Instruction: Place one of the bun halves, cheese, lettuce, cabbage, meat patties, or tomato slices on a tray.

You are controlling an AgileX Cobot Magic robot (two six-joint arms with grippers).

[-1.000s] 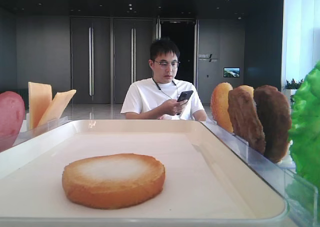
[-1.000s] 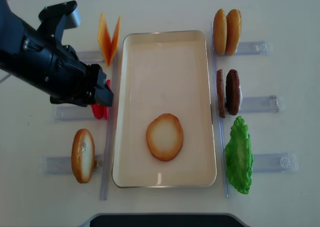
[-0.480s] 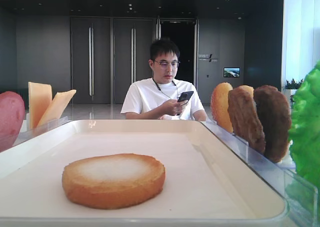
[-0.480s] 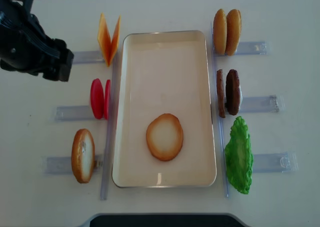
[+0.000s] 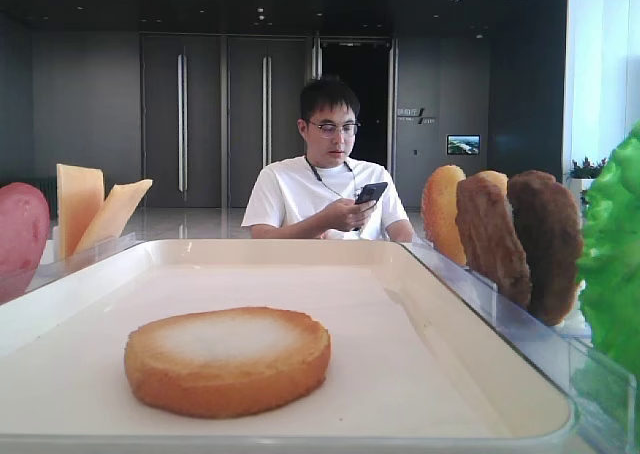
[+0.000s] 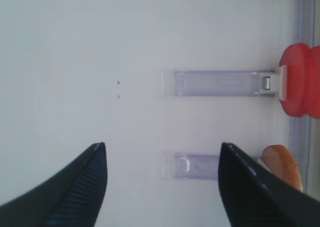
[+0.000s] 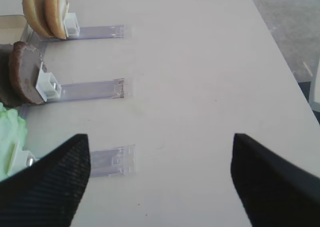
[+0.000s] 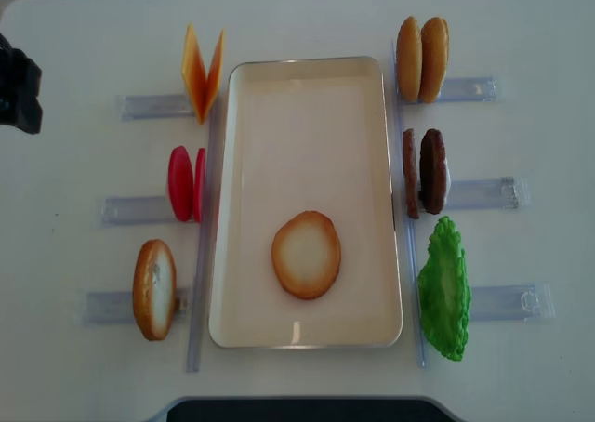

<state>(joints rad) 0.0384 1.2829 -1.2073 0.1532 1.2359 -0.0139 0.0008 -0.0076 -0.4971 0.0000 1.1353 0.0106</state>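
- Left gripper (image 6: 162, 187): jaws wide apart and empty, over bare bench (image 8: 74, 32) at the far left edge, well apart from all food. Any next reach from there is a long one, so a small aiming error could carry a jaw into a clear holder (image 8: 139, 208) instead of the food.
- Bun half (image 8: 154, 289) at front left stands on edge in its holder. A grip off its middle could tip it flat onto the bench.
- Tomato slices (image 8: 186, 183) stand as a close pair, touching or nearly so. Jaws closing over them could take both, or knock the second one out.
- Cheese (image 8: 203, 72) leans in a V just beside the tray's far-left corner. The slices are thin, so they could slip from the jaws or be pushed against the rim.
- Tray (image 8: 307, 97) holds one bun half (image 8: 306, 254) lying flat near its front. A piece let go too high could land on it and slide off centre.
- Buns (image 8: 421, 59), patties (image 8: 425, 171) and lettuce (image 8: 443, 289) line the right side. The patties sit tight together, with the same double-pick risk; the ruffled lettuce gives poor purchase.
- Right gripper (image 7: 160, 182): jaws spread, empty, over bare bench right of those holders.
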